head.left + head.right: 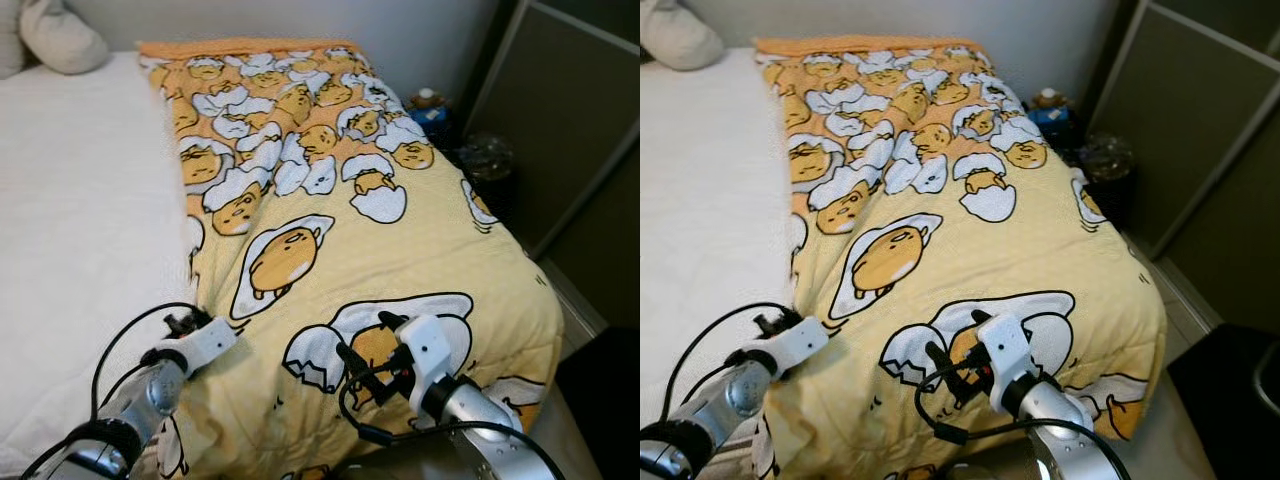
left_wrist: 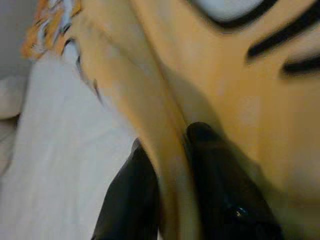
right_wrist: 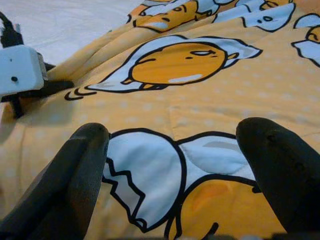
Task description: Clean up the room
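Yellow blanket printed with egg characters lies spread over the right half of a bed, running from near edge to far wall. White sheet exposed to its left; a pillow at far left. Left gripper sits at the blanket's left edge, near. Right gripper hovers over the blanket, near. Bottles stand beside the bed, far right

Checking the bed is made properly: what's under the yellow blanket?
The blanket lies on the white mattress, bare on its left. Whatever else lies beneath is covered. The left claw pinches its edge.
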